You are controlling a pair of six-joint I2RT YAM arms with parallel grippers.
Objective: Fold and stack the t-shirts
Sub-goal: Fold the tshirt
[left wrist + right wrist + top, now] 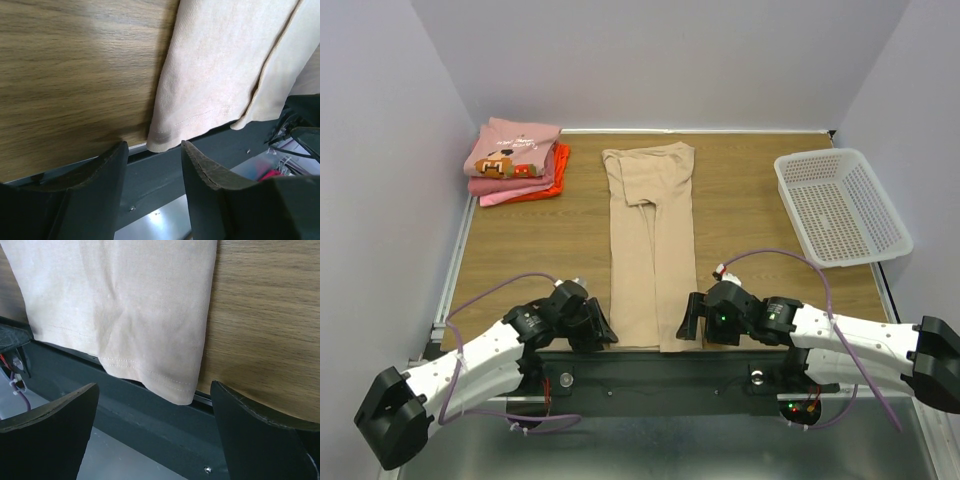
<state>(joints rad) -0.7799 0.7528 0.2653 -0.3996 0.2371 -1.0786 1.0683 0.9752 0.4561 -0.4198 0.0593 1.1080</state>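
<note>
**Both tools at the hem of the tan shirt, nothing gripped yet**

My left tool (153, 147) has its two fingers apart with nothing between them. The left corner of the hem (161, 141) lies just beyond the gap, hanging a little over the near edge of the desk (760, 200). My right tool (155, 390) stands wide and grips nothing either, with the hem's right corner just ahead of it. I hold both tools low at that near edge, one on each side of the cloth. The overhanging corners give a finger room to slip underneath, which cloth lying flat on wood would not.

The tan shirt (650, 250) lies in the middle of the desk as a long narrow strip, sleeves turned in, collar end far from me and hem toward me. I judge the lengthwise folds done and the crosswise fold yet to do: pinch both corners and carry the hem toward the collar. Taking both corners together should keep the strip square, while one alone would likely skew it.

At the far left corner sits the stack of shirts (515, 162), with the dusty pink one on top and lighter pink and orange-red beneath. I take that stack as where the tan one belongs. The basket (840, 205) stands at the far right, well apart from this work.
</note>
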